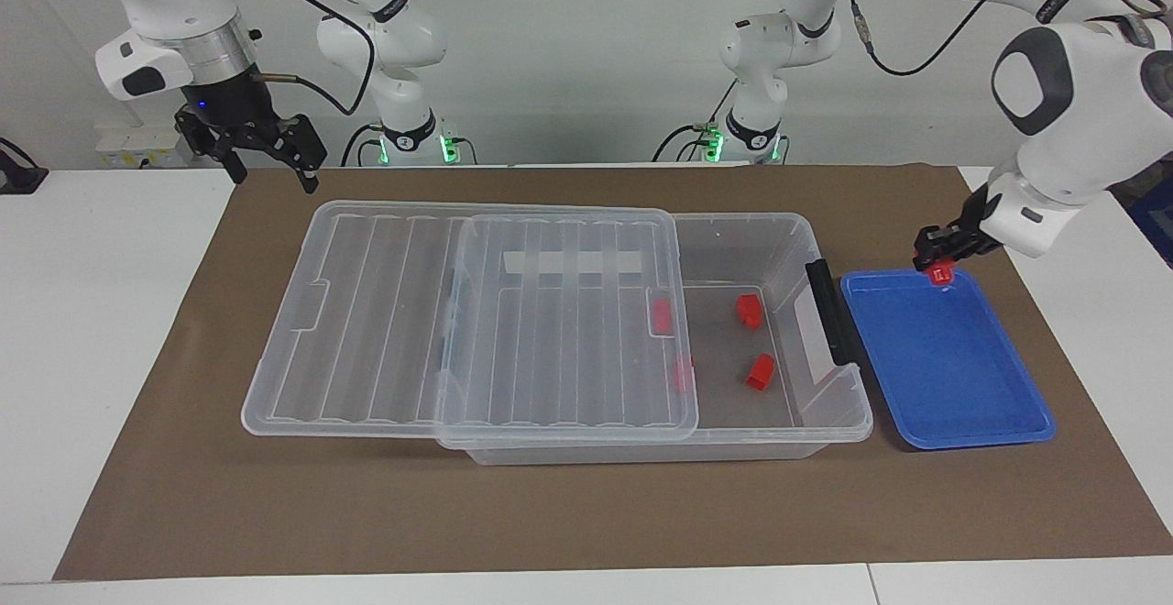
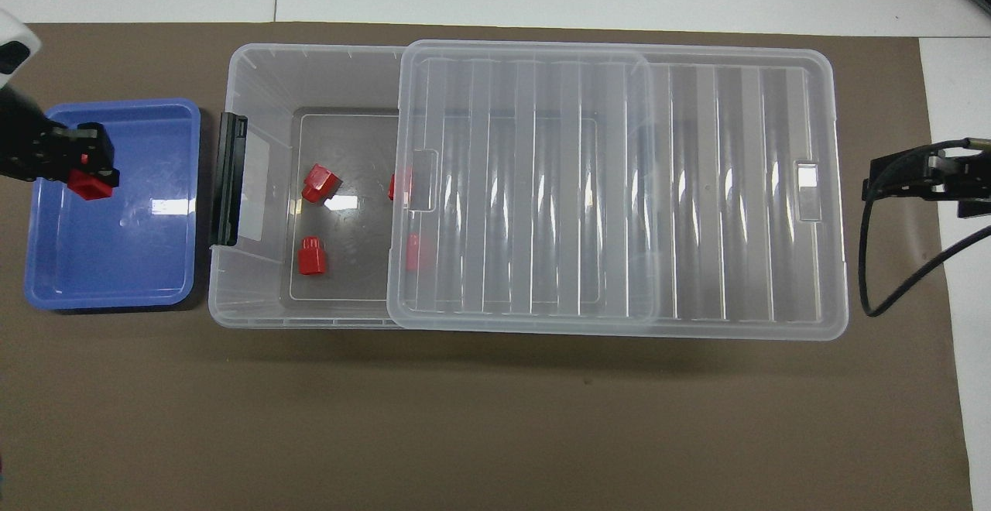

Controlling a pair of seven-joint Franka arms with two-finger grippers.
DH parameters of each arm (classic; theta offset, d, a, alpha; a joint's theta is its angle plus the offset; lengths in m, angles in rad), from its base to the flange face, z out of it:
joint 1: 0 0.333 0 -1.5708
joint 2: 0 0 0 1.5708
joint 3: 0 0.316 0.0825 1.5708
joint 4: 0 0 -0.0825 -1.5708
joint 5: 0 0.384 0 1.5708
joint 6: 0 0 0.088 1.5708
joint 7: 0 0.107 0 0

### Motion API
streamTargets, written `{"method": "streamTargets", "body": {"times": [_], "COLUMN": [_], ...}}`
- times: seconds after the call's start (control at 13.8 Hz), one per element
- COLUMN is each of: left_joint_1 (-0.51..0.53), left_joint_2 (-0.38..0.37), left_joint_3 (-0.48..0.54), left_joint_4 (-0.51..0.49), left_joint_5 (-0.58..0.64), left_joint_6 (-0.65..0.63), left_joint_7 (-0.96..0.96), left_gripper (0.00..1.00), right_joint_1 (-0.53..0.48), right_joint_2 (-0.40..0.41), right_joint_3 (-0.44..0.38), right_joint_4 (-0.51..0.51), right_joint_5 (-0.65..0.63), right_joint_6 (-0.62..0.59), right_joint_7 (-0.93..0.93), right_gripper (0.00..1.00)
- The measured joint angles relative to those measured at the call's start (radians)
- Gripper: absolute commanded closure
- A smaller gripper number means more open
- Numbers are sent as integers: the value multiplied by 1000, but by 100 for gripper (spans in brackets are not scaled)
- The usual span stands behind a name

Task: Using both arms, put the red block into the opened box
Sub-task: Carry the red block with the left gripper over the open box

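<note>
A small red block [image 1: 939, 274] [image 2: 87, 184] hangs in the air over the blue tray [image 1: 953, 376] [image 2: 108, 263], with my left gripper [image 1: 937, 265] [image 2: 84, 175] shut on it. Beside the tray stands the clear box [image 1: 829, 408] [image 2: 255, 70]. Its ribbed lid [image 1: 458, 312] [image 2: 619, 186] is slid toward the right arm's end, so the end by the black handle [image 1: 829, 312] is open. Several red blocks lie inside, two in the open part [image 1: 749, 309] [image 1: 760, 371] and others under the lid's edge. My right gripper [image 1: 273, 179] [image 2: 873, 180] waits, open, in the air by the lid's overhanging end.
A brown mat [image 1: 586, 513] covers the table under the box and tray. White table [image 1: 92, 312] shows at both ends. A black cable [image 2: 890, 271] loops down from the right gripper.
</note>
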Motion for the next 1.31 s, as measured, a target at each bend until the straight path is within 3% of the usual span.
{"method": "streamTargets", "body": {"times": [0.29,0.58,0.8,1.31], "left_joint_1": [-183,-193,-230,-334], "left_joint_2": [1,6,-8,-120], "left_joint_3": [-4,-1,-3,-6], "left_joint_4": [-1,-20,-116,-412], "left_joint_5": [1,0,0,20], "left_joint_6": [88,212,333,528], "left_joint_7": [-342,-460,-506,-519], "left_gripper": [81,81,81,81], "right_joint_1": [0,0,0,0], "right_joint_2": [-7,-10,-15,-16], "right_joint_3": [0,0,0,0], "right_joint_4": [0,2,2,2], "right_joint_5": [0,0,0,0], "right_joint_6": [0,0,0,0], "right_joint_7": [0,0,0,0], "right_gripper": [0,0,0,0]}}
